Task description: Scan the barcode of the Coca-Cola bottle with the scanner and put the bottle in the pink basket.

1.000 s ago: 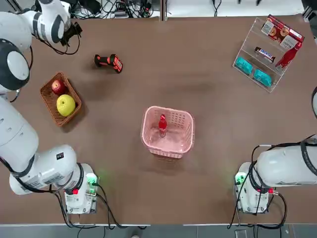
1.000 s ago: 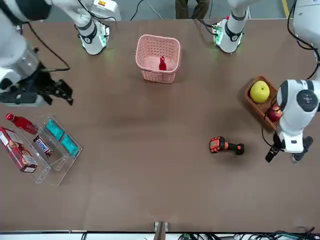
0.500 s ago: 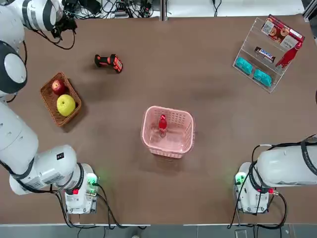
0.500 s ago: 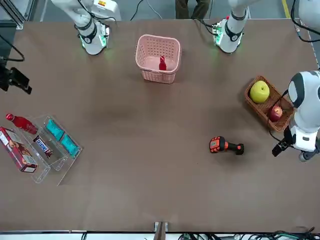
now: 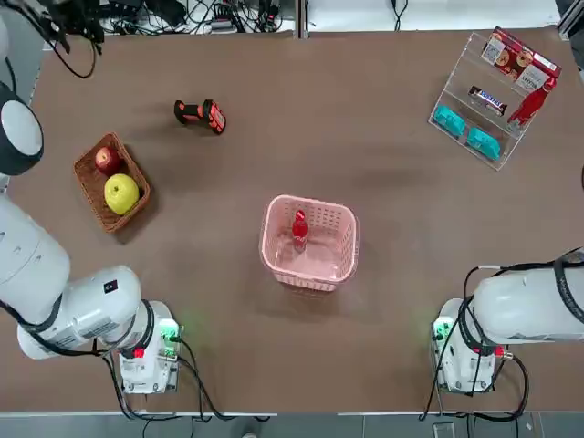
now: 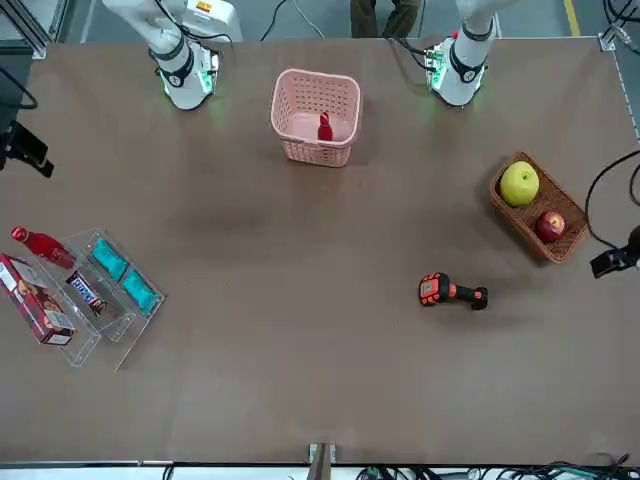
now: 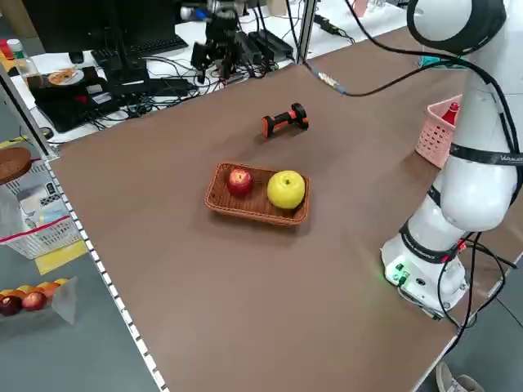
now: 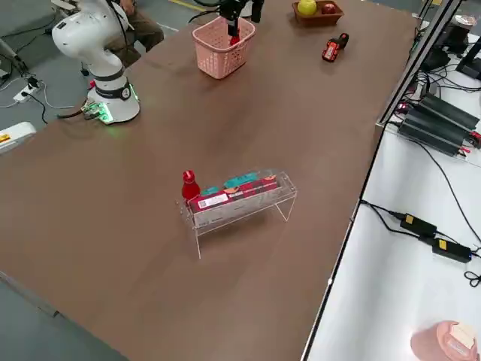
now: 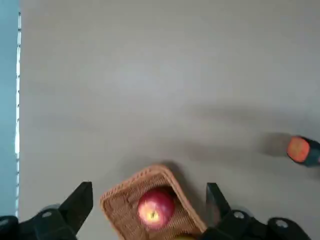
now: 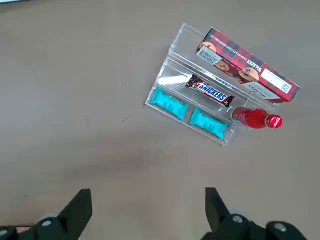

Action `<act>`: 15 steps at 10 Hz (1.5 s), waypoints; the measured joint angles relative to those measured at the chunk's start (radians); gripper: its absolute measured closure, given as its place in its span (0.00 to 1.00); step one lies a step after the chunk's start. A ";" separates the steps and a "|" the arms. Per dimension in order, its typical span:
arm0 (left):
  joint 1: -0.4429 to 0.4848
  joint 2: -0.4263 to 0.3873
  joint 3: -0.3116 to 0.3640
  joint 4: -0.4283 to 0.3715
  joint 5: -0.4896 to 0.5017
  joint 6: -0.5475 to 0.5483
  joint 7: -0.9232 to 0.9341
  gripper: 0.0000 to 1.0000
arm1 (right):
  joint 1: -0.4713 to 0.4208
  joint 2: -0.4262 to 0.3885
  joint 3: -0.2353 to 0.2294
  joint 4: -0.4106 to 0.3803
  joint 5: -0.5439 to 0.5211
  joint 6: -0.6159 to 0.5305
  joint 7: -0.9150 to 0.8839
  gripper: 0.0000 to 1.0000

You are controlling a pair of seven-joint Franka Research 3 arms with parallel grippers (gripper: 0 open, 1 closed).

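Inspector A: The Coca-Cola bottle (image 5: 299,230) stands upright inside the pink basket (image 5: 339,239), red cap up. The scanner (image 5: 201,113) lies on its side on the bare table (image 5: 347,119), well apart from the basket. By appearance the task is finished.

Inspector B: Grippers?

Inspector A: The left gripper (image 9: 148,200) hangs high over the wicker basket (image 9: 122,200) with its fingers spread wide and nothing between them. The right gripper (image 10: 147,202) is likewise wide and empty, looking down on the clear display rack (image 10: 177,62).

Inspector B: Risks from here?

Inspector A: Few. The bottle is slim and smooth, on a narrow base — a knock to the light lattice-walled basket would likely tip it, though the walls should contain it. A second red bottle (image 10: 256,118) lies at the end of the rack; it could be mistaken for the task's bottle. The rack is thin transparent plastic, probably easy to shove.

Inspector B: Other materials?

Inspector A: Matte brown tabletop; woven cane around an apple (image 9: 152,209); pistol-shaped scanner in orange and black plastic.
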 joint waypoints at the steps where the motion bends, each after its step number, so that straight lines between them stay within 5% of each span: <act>1: 0.001 -0.003 -0.046 0.039 -0.016 -0.080 -0.033 0.00 | 0.000 0.000 0.000 0.007 0.000 -0.001 0.000 0.00; 3: -0.004 -0.019 -0.117 0.090 -0.070 -0.183 -0.097 0.00 | 0.000 0.000 -0.001 0.021 0.000 -0.004 0.000 0.00; 9: -0.007 -0.236 -0.088 0.100 -0.217 -0.337 -0.078 0.00 | -0.001 -0.001 -0.002 0.029 -0.001 -0.032 0.000 0.00; 15: -0.067 -0.209 -0.097 0.082 -0.226 -0.304 -0.078 0.00 | -0.001 -0.001 -0.003 0.030 -0.001 -0.031 0.000 0.00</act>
